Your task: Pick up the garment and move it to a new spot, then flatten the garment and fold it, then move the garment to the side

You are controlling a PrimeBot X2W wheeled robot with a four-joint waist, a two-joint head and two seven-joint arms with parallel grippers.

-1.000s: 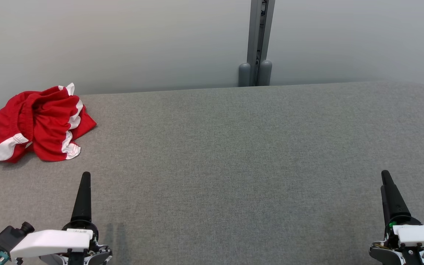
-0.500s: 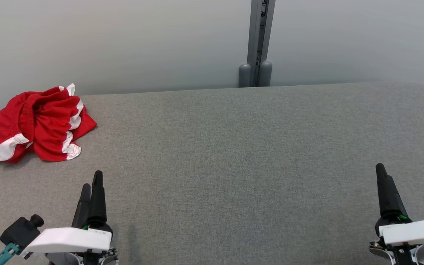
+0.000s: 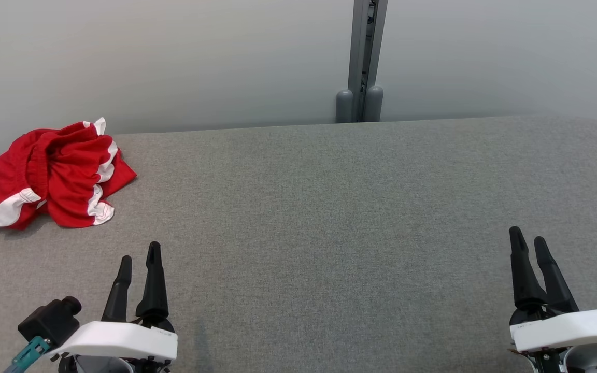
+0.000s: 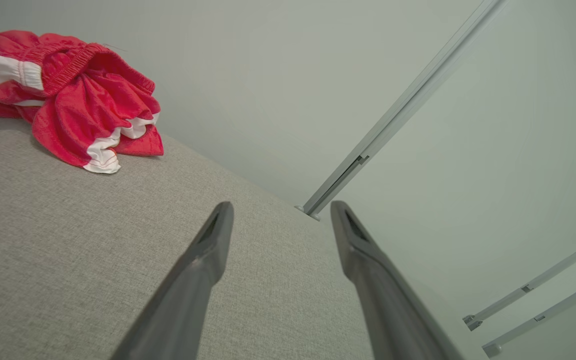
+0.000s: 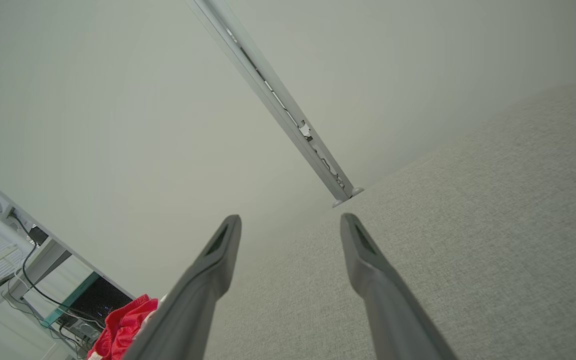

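Head view, grey surface (image 3: 329,207), garment (image 3: 55,171), pale wall (image 3: 174,57)

The table (image 3: 329,207) is covered in grey woven cloth, matt and slightly rough, with a fine grain. The garment (image 3: 50,173) is thin red cloth with white bands, soft and crumpled, with a faint sheen. The wall (image 3: 174,52) is smooth and matt. The post (image 3: 365,52) looks like grey satin metal. The left gripper (image 3: 140,251) and right gripper (image 3: 526,234) have dark matt fingers (image 3: 154,290) and smooth white plastic shells (image 3: 122,339).
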